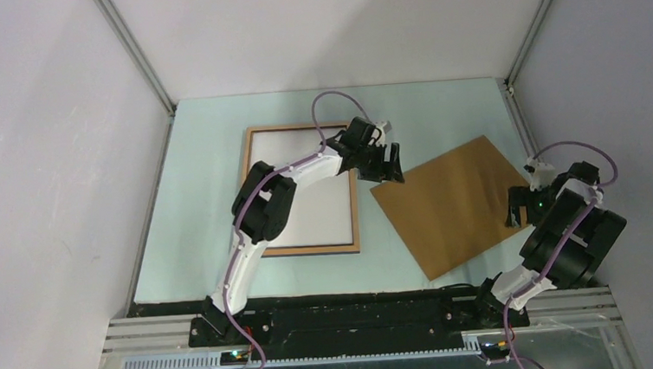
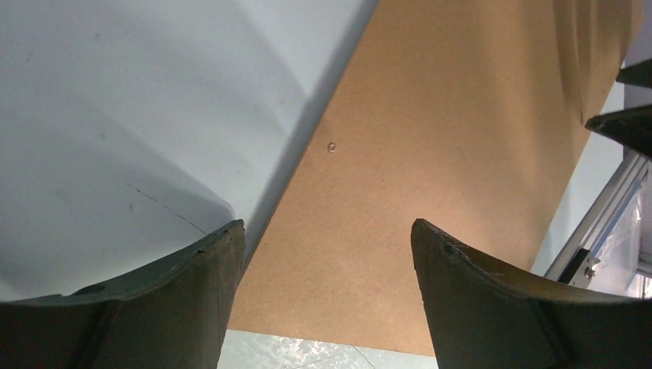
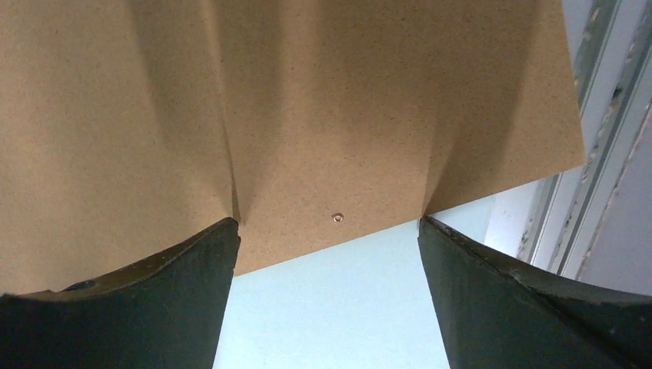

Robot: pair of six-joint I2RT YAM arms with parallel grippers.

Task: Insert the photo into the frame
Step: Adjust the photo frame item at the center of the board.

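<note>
The frame (image 1: 353, 209) lies flat at the table's middle left, its wood-brown border up. A white sheet (image 1: 325, 211) fills its opening and looks like the photo lying print side down; no print shows. My left gripper (image 1: 384, 170) hovers open just right of the frame's top right corner, over the near corner of the brown backing board (image 1: 455, 203). In the left wrist view the board (image 2: 430, 154) spans the gap of the open left gripper (image 2: 327, 223). My right gripper (image 1: 518, 208) stands open at the board's right edge, with the board (image 3: 307, 115) just beyond its fingertips (image 3: 223, 238).
The backing board lies tilted to the right of the frame, a small rivet (image 3: 337, 217) near its edge. Metal rails (image 1: 520, 119) and grey walls close in the mint table (image 1: 200, 159). The left arm's forearm (image 1: 263, 202) crosses over the frame.
</note>
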